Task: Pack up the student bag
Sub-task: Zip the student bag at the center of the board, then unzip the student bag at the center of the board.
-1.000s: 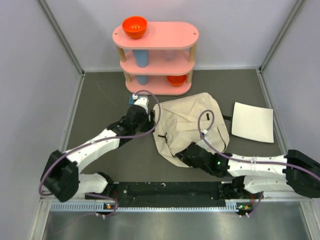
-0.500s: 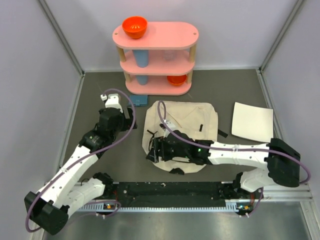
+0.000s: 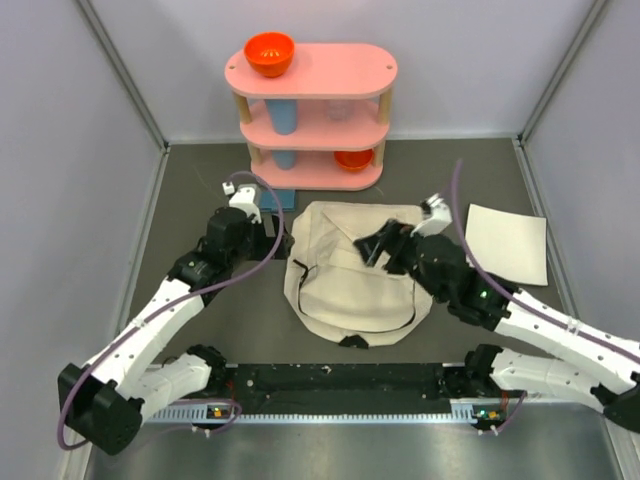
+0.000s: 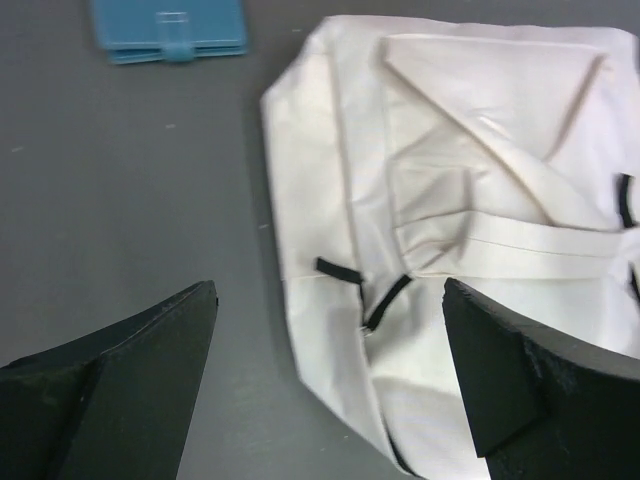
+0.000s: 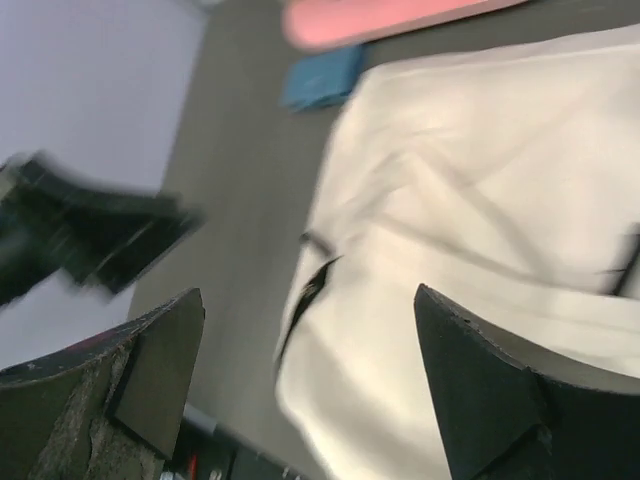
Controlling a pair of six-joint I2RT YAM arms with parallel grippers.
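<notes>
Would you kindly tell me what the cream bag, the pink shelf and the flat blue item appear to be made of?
Student bag: soft matte fabric, likely canvas; it creases and folds.
Pink shelf: probably painted wood, with smooth matte boards on pale, bare-looking posts.
Blue item: smooth and flat with a clasp tab; plastic or faux leather, unclear.

Overhead plus two close wrist views, sharing bag (image 3: 350,285)
</notes>
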